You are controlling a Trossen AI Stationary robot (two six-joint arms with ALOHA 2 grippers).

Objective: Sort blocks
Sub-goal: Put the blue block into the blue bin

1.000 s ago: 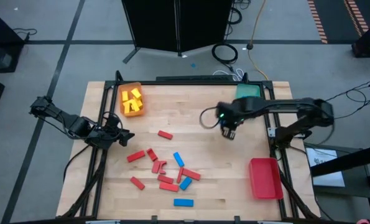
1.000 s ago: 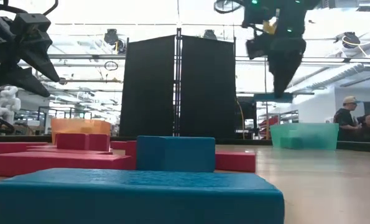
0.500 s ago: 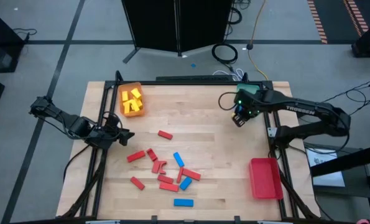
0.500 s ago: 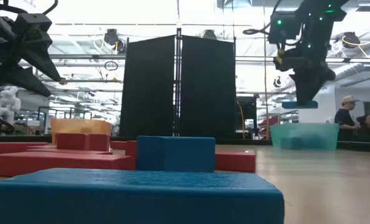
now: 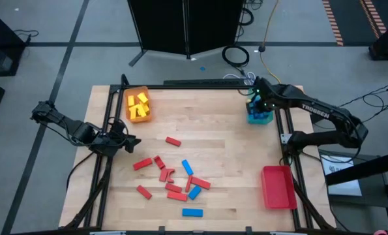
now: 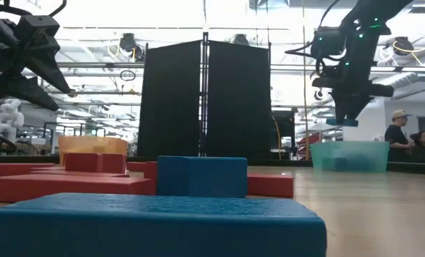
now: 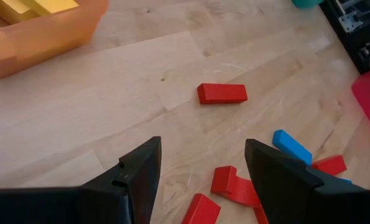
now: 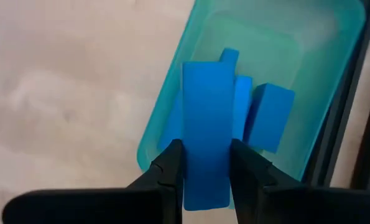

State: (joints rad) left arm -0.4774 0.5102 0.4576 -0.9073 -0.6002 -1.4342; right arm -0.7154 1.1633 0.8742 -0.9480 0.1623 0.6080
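My right gripper (image 8: 203, 165), fingers clamped on a blue block (image 8: 206, 140), has arrived above the teal tray (image 8: 334, 37); release pending.

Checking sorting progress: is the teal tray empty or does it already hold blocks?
Not empty. The teal plastic tray already holds blue blocks, while the right gripper holds another blue block above it.

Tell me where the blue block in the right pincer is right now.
The blue block is clamped in the right pincer, held in the air above the teal tray at the table's far right corner, over blue blocks already inside.
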